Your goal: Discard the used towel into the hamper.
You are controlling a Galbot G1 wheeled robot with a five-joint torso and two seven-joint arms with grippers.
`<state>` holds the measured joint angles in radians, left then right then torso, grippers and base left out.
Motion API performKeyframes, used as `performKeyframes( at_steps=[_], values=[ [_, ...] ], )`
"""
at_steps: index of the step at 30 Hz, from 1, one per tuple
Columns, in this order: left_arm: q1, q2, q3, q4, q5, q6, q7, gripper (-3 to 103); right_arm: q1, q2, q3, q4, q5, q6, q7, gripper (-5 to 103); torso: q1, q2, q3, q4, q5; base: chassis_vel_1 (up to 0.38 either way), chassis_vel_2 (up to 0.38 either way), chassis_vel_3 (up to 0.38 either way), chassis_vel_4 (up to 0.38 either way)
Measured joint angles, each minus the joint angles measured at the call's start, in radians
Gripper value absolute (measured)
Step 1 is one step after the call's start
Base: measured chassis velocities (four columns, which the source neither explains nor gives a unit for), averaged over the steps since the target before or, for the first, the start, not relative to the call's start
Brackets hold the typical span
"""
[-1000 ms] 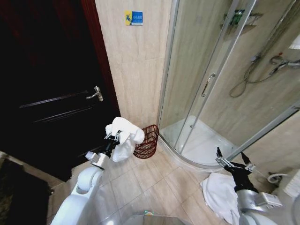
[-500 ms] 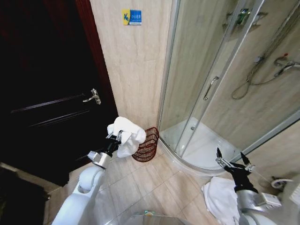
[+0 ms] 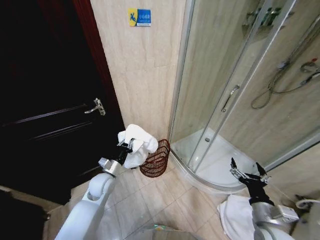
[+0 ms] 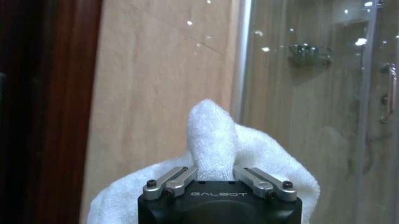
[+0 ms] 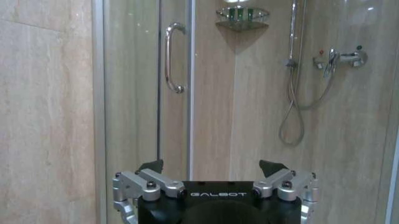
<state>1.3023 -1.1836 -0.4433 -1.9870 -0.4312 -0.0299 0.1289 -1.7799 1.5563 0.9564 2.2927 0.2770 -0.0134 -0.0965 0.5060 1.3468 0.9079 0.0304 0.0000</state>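
White towel [image 3: 136, 146] gripped by left claw [image 3: 128, 146] | hamper [image 3: 155, 160] partly hidden behind it | right claw [image 3: 246, 171] spread, idle.

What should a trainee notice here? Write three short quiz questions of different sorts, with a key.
1. True or false: the towel already lies inside the hamper.
2. Which gripper holds the towel?
A. left
B. right
3. Fill in: the right gripper is ____, holding nothing.

Key: 1 false, the left gripper holds it up beside the hamper, near the wall; 2 A; 3 open.
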Motion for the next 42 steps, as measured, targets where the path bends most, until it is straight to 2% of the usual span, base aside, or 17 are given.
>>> performKeyframes(
  at_steps=[9, 20, 28, 32, 34, 36, 38, 39, 40, 42],
  values=[
    [-0.042, 0.007, 0.088, 0.031, 0.026, 0.008, -0.001, 7, 0.004, 0.003, 0.001, -0.011, -0.006, -0.002, -0.001, 100, 0.0, 0.0, 0.0, 0.0001, 0.0001, -0.072, 0.065, 0.072, -0.074],
    [-0.065, 0.006, 0.112, 0.055, 0.031, 0.006, -0.002, 7, 0.013, 0.002, 0.001, -0.015, -0.009, -0.003, 0.0, 100, 0.0, 0.0, 0.0, 0.0001, 0.0001, -0.005, 0.017, 0.013, -0.017],
    [-0.149, 0.01, 0.158, 0.141, 0.024, -0.005, -0.002, 7, 0.009, 0.006, -0.002, -0.004, -0.032, -0.008, 0.004, 100, 0.0, 0.0, 0.0, 0.0, 0.0001, 0.0, 0.0, 0.0, 0.0],
    [-0.324, 0.003, 0.266, 0.316, 0.006, -0.03, -0.002, 7, 0.003, 0.018, -0.004, 0.02, -0.059, -0.02, 0.017, 100, 0.0, 0.0, 0.0, 0.0, 0.0002, 0.0, 0.0, 0.0, 0.0],
    [-0.354, -0.002, 0.288, 0.348, 0.003, -0.037, -0.003, 7, 0.001, 0.02, -0.004, 0.024, -0.063, -0.022, 0.019, 100, 0.0, 0.0, 0.0, 0.0, 0.0001, 0.0, 0.0, 0.0, 0.0],
    [-0.453, -0.026, 0.357, 0.466, -0.002, -0.07, -0.002, 7, -0.008, 0.026, -0.004, 0.034, -0.08, -0.023, 0.025, 100, 0.0, 0.0, 0.0, -0.0002, 0.0001, 0.0, 0.0, 0.0, 0.0],
    [-0.476, -0.032, 0.37, 0.495, -0.002, -0.077, -0.003, 7, -0.01, 0.027, -0.004, 0.036, -0.084, -0.023, 0.026, 100, 0.0, 0.0, 0.0, -0.0001, 0.0001, 0.0, 0.0, 0.0, 0.0],
    [-0.536, -0.054, 0.399, 0.582, -0.001, -0.101, -0.001, 7, -0.017, 0.031, -0.002, 0.045, -0.092, -0.024, 0.028, 100, 0.0, 0.0, 0.0, -0.0002, 0.0001, 0.0, 0.0, 0.0, 0.0],
    [-0.536, -0.054, 0.399, 0.582, -0.001, -0.101, -0.001, 7, -0.017, 0.031, -0.002, 0.045, -0.092, -0.024, 0.028, 100, 0.0, 0.0, 0.0, -0.0002, 0.0001, 0.0, 0.0, 0.0, 0.0],
    [-0.619, -0.092, 0.427, 0.729, 0.003, -0.146, -0.002, 7, -0.025, 0.038, 0.003, 0.059, -0.098, -0.027, 0.035, 100, 0.0, 0.0, 0.0, -0.0002, 0.0001, 0.0, 0.0, 0.0, 0.0]
  ],
)
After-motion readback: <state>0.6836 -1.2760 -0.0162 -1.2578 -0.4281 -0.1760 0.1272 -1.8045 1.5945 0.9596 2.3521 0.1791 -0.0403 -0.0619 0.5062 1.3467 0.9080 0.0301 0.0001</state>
